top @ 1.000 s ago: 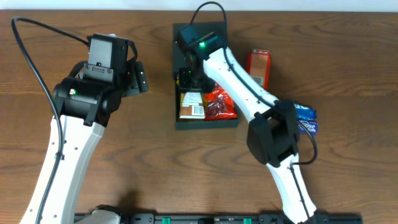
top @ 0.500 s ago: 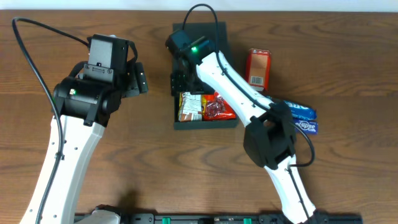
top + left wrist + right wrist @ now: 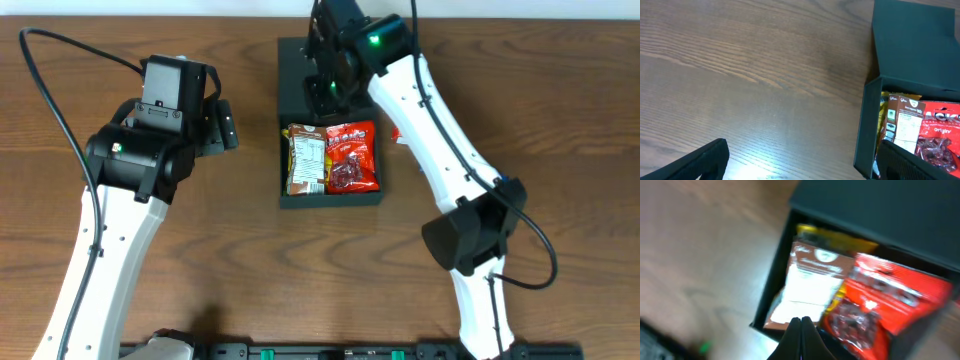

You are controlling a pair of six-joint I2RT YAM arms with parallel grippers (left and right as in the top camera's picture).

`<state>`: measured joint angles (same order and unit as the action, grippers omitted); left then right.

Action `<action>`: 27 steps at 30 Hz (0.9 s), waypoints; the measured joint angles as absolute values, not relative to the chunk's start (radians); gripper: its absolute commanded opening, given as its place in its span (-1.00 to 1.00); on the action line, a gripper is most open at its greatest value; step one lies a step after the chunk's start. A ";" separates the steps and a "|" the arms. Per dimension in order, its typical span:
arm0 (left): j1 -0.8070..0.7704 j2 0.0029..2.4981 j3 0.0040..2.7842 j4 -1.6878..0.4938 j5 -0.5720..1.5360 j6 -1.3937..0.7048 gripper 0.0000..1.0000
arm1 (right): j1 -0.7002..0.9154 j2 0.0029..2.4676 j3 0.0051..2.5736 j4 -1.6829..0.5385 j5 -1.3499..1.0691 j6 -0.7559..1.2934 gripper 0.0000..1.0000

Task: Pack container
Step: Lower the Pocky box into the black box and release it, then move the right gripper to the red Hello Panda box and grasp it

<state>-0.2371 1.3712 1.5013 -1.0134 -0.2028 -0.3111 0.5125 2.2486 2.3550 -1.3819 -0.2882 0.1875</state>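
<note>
Overhead view: looking down on a brown wood-grain table (image 3: 560,100) and taking in two white-and-black arms. Finding the left arm (image 3: 110,230) parked toward the left edge, unmoved over the last second, with the left gripper (image 3: 801,155) hovering to the left of the container and apart from it, jaws spread wide and holding nothing.

Tracking the right arm (image 3: 440,150) pulling away: a second ago bending low over the box's contents, now stretching toward the middle of the far edge.

Placing the container (image 3: 330,197), a dark shallow box, a little in from the centre of the far edge, with its lid flap (image 3: 292,65) lying open toward that edge.

Noticing three packets inside, fully uncovered following the arm's retreat: a brown packet (image 3: 306,160) with a white label on the left, a red packet (image 3: 351,157) on the right, lying side by side and touching, with a yellow one partly beneath them.

Spotting the right gripper (image 3: 801,327) hanging above the far end of the box, near the hinge, jaws pressed together and pinching nothing.

No longer seeing the loose snacks toward the right edge, probably hidden beneath the arm.

Judging the brown packet as delivered and released, leaving either another pick-up or folding the lid shut as the likely next step.
</note>
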 measured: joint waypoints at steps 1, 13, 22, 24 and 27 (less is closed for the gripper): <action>-0.237 1.371 1.501 -1.013 -0.203 -0.311 0.90 | 0.509 2.250 2.326 -1.373 -0.319 0.168 -0.97; -0.237 1.371 1.501 -1.013 -0.203 -0.311 0.91 | 0.507 2.274 1.957 -1.126 -0.525 0.085 -0.97; -0.237 1.371 1.501 -1.013 -0.203 -0.315 0.91 | 0.515 2.274 1.893 -1.029 -0.554 0.082 -0.97; -0.237 1.371 1.501 -1.013 -0.203 -0.315 0.91 | 0.520 2.274 1.891 -1.017 -0.553 0.082 -0.97; -0.237 1.371 1.501 -1.013 -0.203 -0.315 0.91 | 0.529 2.274 1.889 -0.996 -0.548 0.082 -0.97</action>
